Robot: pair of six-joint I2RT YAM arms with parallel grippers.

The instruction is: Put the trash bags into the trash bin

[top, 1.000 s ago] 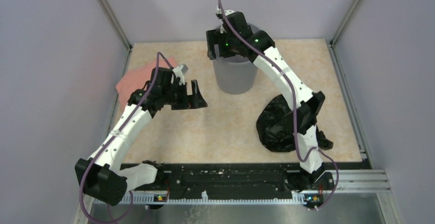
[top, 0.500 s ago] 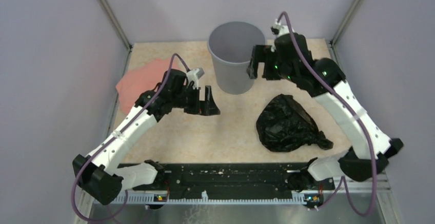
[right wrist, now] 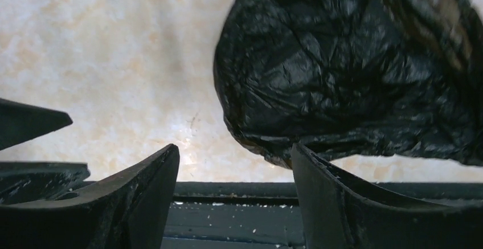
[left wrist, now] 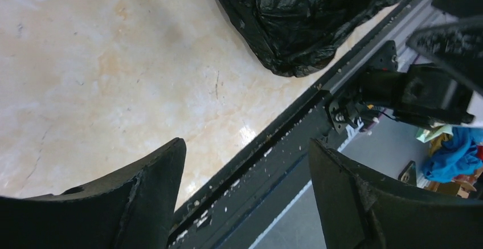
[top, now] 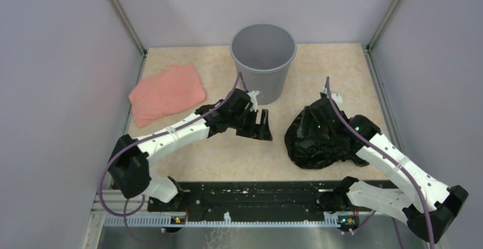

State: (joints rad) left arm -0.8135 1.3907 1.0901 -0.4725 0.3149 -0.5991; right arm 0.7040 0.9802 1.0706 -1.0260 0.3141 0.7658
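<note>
The trash bag (top: 302, 149) lies on the bench (top: 353, 84) near the trash bin (top: 263, 84), soft, light, slippery. My right pincer (right wrist: 230, 152) above it and left pincer (left wrist: 246, 146) gape apart. I'd pinch a fold.

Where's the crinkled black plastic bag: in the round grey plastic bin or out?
Out: the bag lies on the table, beside the upright bin.

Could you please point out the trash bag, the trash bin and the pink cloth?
trash bag (top: 303, 152), top external view, on its crinkled lower-left part.
trash bin (top: 267, 86), top external view, on its front outer wall.
pink cloth (top: 167, 93), top external view, on its middle.
</note>
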